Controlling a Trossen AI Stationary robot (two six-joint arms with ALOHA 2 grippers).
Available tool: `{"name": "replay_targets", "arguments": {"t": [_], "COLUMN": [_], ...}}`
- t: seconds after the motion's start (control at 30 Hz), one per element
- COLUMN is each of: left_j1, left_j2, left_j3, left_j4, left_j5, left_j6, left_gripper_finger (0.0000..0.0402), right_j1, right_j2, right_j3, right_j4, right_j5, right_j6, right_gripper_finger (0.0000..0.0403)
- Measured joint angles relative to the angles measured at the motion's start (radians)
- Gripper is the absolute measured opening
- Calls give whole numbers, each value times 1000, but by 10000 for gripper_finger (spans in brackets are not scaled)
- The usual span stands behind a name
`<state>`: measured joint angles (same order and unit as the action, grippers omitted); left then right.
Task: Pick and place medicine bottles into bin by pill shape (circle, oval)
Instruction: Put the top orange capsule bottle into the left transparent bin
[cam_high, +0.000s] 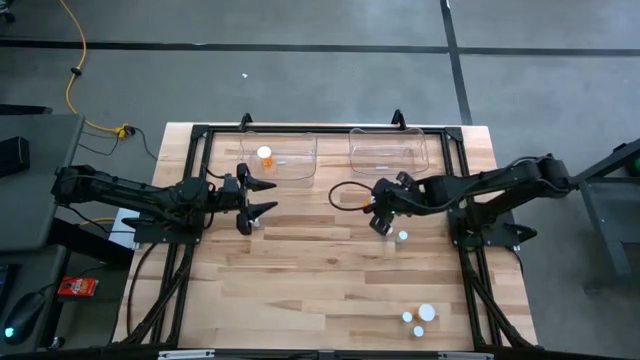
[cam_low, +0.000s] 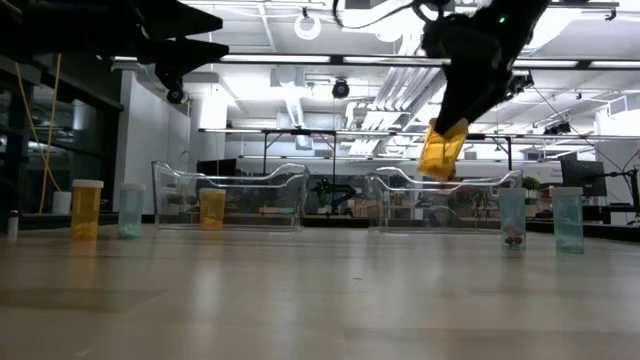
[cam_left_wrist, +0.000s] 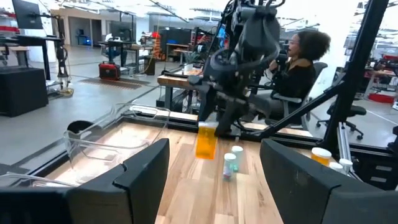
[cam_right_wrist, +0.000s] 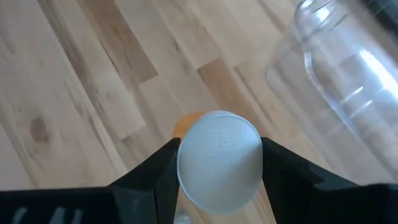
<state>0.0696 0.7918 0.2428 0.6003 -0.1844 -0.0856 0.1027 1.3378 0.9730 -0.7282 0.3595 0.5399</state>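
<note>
My right gripper (cam_high: 378, 212) is shut on an orange medicine bottle (cam_low: 443, 150) with a white cap (cam_right_wrist: 219, 158). It holds the bottle above the table, on the near side of the right clear bin (cam_high: 390, 150). My left gripper (cam_high: 268, 197) is open and empty, raised above the table near the left clear bin (cam_high: 285, 158). An orange bottle (cam_high: 264, 155) stands upright inside that bin. A pale teal bottle (cam_high: 402, 237) stands on the table just beside my right gripper. My right gripper pinches the orange bottle at its white cap (cam_right_wrist: 219, 158) between its two fingers (cam_right_wrist: 163, 167), which come from above and point down. The orange body (cam_low: 443, 150) hangs below the fingers, slightly tilted and lifted clear of the table.
Three bottles (cam_high: 420, 318) stand near the table's front right corner. Another small bottle (cam_high: 255, 222) stands just near-side of my left gripper. In the low view an orange bottle (cam_low: 86, 208) and a teal one (cam_low: 130, 210) stand at the left. A person (cam_left_wrist: 301, 62) sits beyond the table.
</note>
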Motion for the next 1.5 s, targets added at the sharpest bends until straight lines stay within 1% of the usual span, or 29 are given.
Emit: {"name": "replay_targets", "arguments": {"t": [0.13,0.27,0.43,0.57,0.73,1.1,1.5], "left_j1": [0,0,0,0,0,0,0], "left_j2": [0,0,0,0,0,0,0], "left_j3": [0,0,0,0,0,0,0], "left_j4": [0,0,-1,-4,-6,-6,-6], "left_j5": [0,0,0,0,-1,-1,-1], "left_j6": [0,0,0,0,0,0,0], "left_gripper_finger": [239,239,239,239,239,239,239], "right_j1": [-5,-5,-5,-5,-5,-5,-5], "right_j2": [108,235,359,422,444,444,444], "right_j3": [21,83,183,233,240,240,240], "right_j4": [33,27,-47,-91,-96,-95,-94], "right_j5": [-52,-80,-87,-87,-87,-87,-109], "right_j6": [-30,-72,-94,-93,-93,-93,-93], "right_gripper_finger": [171,171,171,171,173,208,225]}}
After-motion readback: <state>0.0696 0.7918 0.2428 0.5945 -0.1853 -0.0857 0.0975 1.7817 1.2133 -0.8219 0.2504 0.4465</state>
